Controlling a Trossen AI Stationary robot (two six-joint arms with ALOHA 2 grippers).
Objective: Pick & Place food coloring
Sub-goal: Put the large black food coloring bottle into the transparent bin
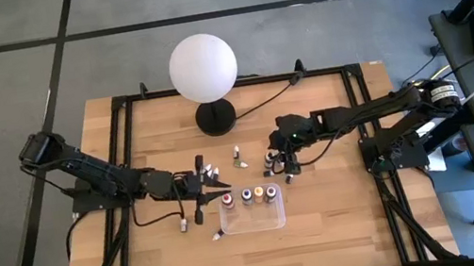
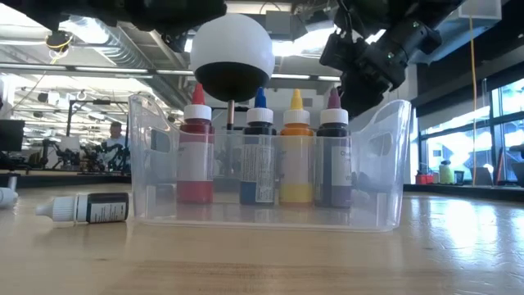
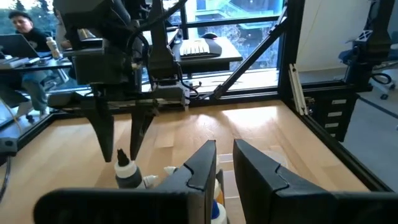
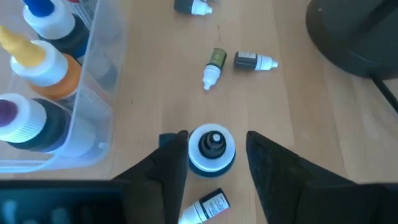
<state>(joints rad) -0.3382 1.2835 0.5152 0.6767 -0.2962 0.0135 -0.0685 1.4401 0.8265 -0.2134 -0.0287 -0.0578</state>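
A small upright food coloring bottle (image 4: 211,149), white-collared with a dark top, stands on the wooden table. My right gripper (image 4: 214,163) is open, one finger on each side of it; the left wrist view shows the same bottle (image 3: 126,174) below those fingers. Other small bottles lie on their sides close by (image 4: 212,67) (image 4: 254,61) (image 4: 205,207). The clear tray (image 1: 252,218) holds several upright bottles with red, blue, yellow and purple caps (image 2: 260,147). My left gripper (image 1: 201,179) is slightly open and level, just left of the tray, with nothing seen between its fingers (image 3: 208,168). My right gripper comes slanting down from the table's right side over the upright bottle. One finger (image 4: 177,158) shows right beside the bottle's collar (image 4: 194,155), and I cannot tell whether it touches. The other finger (image 4: 264,162) stands clear of it.
A white globe lamp (image 1: 203,67) on a black base (image 4: 354,37) stands at the far middle, its cable running right. More small bottles lie left of the tray (image 1: 180,224) (image 2: 86,207). A black frame (image 1: 364,122) rims the table.
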